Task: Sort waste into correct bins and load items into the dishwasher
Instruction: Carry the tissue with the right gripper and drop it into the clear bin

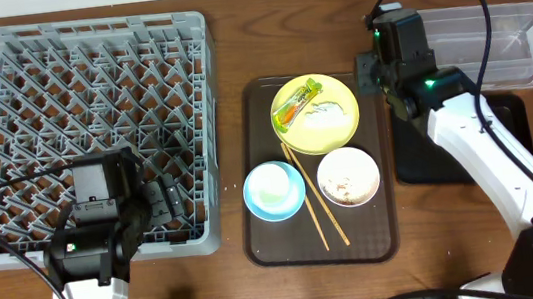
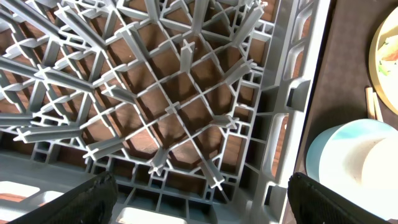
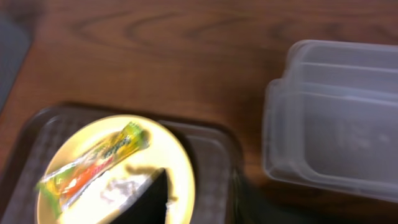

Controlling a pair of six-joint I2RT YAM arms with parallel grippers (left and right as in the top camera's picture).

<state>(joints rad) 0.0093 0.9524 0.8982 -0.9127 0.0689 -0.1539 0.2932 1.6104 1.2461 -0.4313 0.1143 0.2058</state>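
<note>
The grey dishwasher rack (image 1: 89, 89) fills the left. My left gripper (image 1: 161, 197) hangs open and empty over its near right corner (image 2: 283, 112). A yellow plate (image 1: 340, 133) holds the green-and-orange wrapper (image 1: 297, 104) and a white scrap (image 1: 324, 116). My right gripper (image 1: 370, 72) is at the plate's right edge. In the right wrist view one dark finger (image 3: 149, 199) overlaps the plate (image 3: 168, 149) beside the wrapper (image 3: 93, 165); the jaw gap is hidden. A blue bowl (image 1: 273, 191) holds a white cup (image 2: 380, 168). Chopsticks (image 1: 313, 205) lie beside the white bowl of leftovers (image 1: 348, 178).
A dark brown serving tray (image 1: 366, 231) carries the dishes. The clear tub (image 1: 510, 36) stands at the back right, also in the right wrist view (image 3: 336, 124). The black tray (image 1: 413, 158) lies under my right arm.
</note>
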